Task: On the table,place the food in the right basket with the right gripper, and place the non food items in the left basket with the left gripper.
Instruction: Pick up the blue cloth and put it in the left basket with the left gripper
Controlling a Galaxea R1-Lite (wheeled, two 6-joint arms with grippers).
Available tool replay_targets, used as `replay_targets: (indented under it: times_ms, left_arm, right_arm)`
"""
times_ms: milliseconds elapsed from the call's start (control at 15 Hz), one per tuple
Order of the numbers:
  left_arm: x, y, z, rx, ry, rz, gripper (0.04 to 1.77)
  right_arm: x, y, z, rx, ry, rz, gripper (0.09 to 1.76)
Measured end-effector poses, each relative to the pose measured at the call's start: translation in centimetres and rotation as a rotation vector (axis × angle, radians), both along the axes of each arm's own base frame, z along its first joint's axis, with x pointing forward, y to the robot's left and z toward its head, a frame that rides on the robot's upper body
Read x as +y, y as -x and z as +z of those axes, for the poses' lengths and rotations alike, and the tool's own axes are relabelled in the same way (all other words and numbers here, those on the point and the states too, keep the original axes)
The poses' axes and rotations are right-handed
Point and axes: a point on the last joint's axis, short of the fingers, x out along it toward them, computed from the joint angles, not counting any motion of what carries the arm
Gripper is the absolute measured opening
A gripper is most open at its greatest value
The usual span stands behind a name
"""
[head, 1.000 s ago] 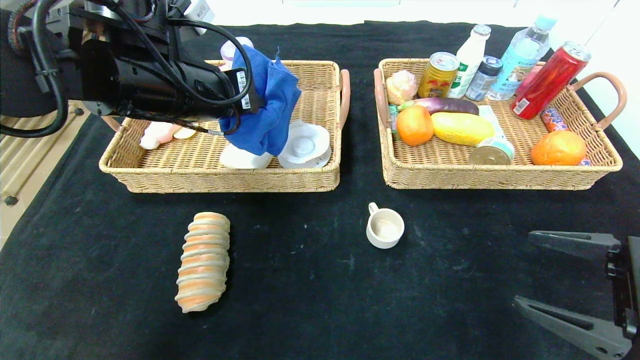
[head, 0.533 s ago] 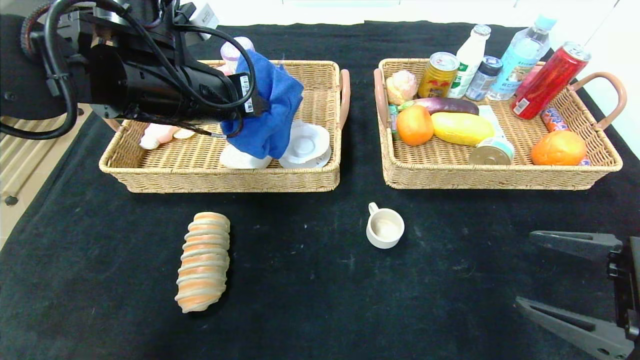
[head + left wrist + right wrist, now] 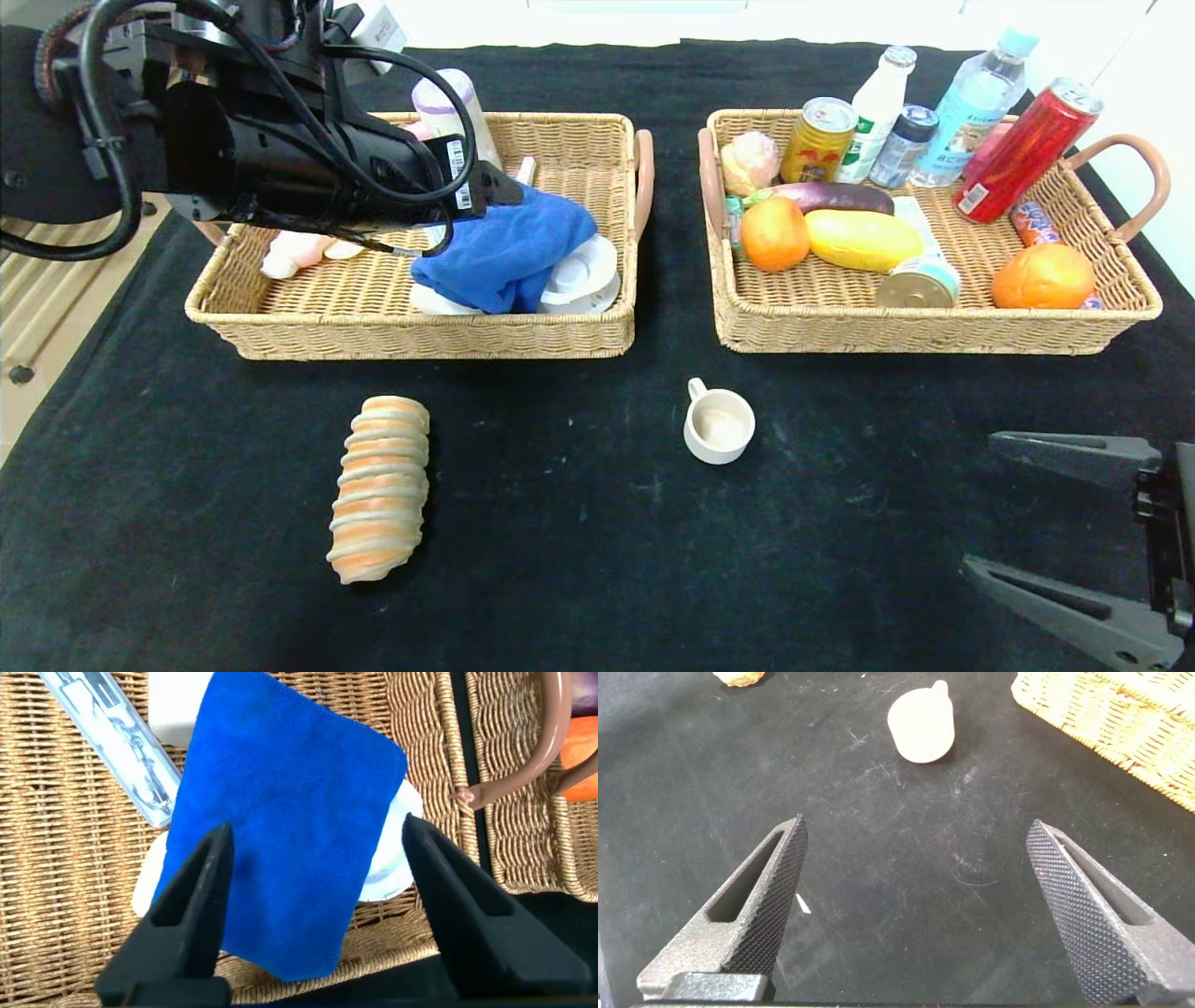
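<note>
The blue cloth (image 3: 509, 247) (image 3: 280, 831) lies loose in the left basket (image 3: 411, 341), draped over white lids. My left gripper (image 3: 495, 191) (image 3: 318, 829) hovers just above it, open, its fingers apart from the cloth. On the black table (image 3: 579, 560) sit the striped bread roll (image 3: 380, 485) and the cream cup (image 3: 719, 427) (image 3: 921, 730). The right basket (image 3: 934, 336) holds an orange (image 3: 774, 233), the yellow fruit (image 3: 864, 239) and a tin (image 3: 920, 285). My right gripper (image 3: 980, 499) (image 3: 917, 826) stands open and empty at the near right, over bare cloth.
Bottles and cans (image 3: 878, 112) lean along the right basket's back, with an aubergine (image 3: 831, 196) and another orange fruit (image 3: 1043, 276). The left basket also holds white lids (image 3: 583, 271) and a pale pink item (image 3: 294, 250). The table's left edge (image 3: 56, 373) drops to the floor.
My left gripper has opened and let go of the blue cloth, which dropped from hanging at the fingers to lying in the left basket. The right arm has not moved.
</note>
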Motion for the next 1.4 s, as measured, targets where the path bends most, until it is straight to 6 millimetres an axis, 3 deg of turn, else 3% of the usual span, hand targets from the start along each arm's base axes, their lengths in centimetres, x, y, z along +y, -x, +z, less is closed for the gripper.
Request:
replay_targets:
  times_ms: [467, 733, 1067, 1400]
  left_arm:
    - [-1.4, 1.3, -0.3, 0.015, -0.034, 0.022, 1.56]
    - [-3.6, 3.5, -1.1, 0.064, -0.076, -0.047, 1.62]
    - [-6.1, 7.5, -3.0, 0.205, -0.199, -0.161, 1.67]
    - [-8.8, 8.8, -4.4, 0.228, -0.254, -0.220, 1.69]
  right_arm:
    - [0.0, 0.0, 0.1, -0.005, -0.002, -0.001, 1.71]
    - [-0.1, 0.3, 0.4, -0.017, -0.007, -0.004, 1.71]
    - [-0.2, 0.5, 0.6, -0.028, -0.009, -0.004, 1.71]
    - [-0.2, 0.6, 0.8, -0.039, -0.011, -0.008, 1.71]
